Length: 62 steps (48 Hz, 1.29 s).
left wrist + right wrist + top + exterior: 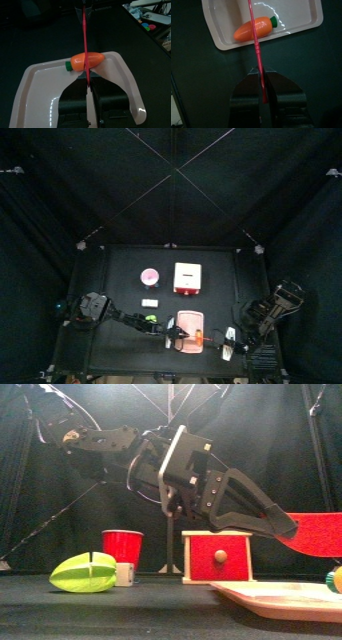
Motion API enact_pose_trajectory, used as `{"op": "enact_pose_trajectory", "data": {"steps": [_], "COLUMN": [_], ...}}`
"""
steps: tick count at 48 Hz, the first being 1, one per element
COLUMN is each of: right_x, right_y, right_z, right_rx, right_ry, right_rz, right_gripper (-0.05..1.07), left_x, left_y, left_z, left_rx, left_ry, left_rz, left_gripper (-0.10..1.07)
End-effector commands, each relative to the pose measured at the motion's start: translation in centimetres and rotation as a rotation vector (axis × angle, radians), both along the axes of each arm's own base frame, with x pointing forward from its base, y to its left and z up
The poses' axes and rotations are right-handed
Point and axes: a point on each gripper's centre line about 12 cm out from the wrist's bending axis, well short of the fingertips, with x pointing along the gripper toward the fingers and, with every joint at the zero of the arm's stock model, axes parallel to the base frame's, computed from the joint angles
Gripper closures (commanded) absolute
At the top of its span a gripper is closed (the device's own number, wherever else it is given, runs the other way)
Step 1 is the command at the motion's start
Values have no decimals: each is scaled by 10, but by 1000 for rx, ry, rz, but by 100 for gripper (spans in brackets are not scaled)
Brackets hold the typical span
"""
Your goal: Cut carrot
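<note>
Nearest to us, at the front edge of the worktop (127, 263), lies the pale pink board (40, 85), and the carrot (87, 60) rests on it, orange body with a small green stub at one end.

The left gripper (89, 87) hangs right over it. Its fingers are pressed together on a red knife (85, 35), whose thin edge crosses the carrot about the middle of its length. From the pictures we cannot tell whether the edge touches the carrot or sits just above it.

The right gripper (261, 75) is a little further off, beside the board. Its fingers are likewise closed on a thin red strip (256, 50) that we take for the other end of the same knife, and from its wrist it also lines up across the carrot.

We judge that the step in hand is the cut itself: the blade is placed and the carrot shows whole, so nothing is parted yet. The next move calls for a straight press down through the middle, with the blade kept square so that the rounded carrot does not roll or slide along the board.

Further back stand a yellow-green item (83, 572), a red cup (122, 544) and a red-framed box (217, 556), all well apart from the work. Behind them hang the black curtains (80, 188).
</note>
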Motion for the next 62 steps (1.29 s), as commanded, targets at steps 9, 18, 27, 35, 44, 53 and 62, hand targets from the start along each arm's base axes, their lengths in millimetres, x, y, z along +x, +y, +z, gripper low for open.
{"op": "enact_pose_trajectory", "data": {"steps": [9, 18, 27, 35, 44, 53, 62], "right_x": [-5, -5, -5, -5, -5, -4, -4], "right_y": [6, 6, 5, 3, 2, 2, 0], "right_z": [-1, -4, -5, -7, -11, -13, -14], "right_rx": [18, 10, 10, 5, -8, -16, -24], "right_ry": [16, 20, 23, 34, 41, 43, 46], "right_rz": [1, 1, -4, -13, -17, -18, -23], "right_gripper": [77, 77, 77, 77, 77, 77, 77], "left_x": [-1, -1, -1, -1, -2, -3, -3], "left_y": [-1, 2, 2, 3, 3, 3, 4], "left_z": [2, -1, -4, -5, -7, -12, -14], "left_rx": [-14, -29, -37, -40, -40, -44, -53], "left_ry": [11, 23, 33, 40, 50, 70, 82], "left_rz": [8, 31, 41, 46, 46, 50, 61], "left_gripper": [61, 61, 61, 61, 61, 61, 61]}}
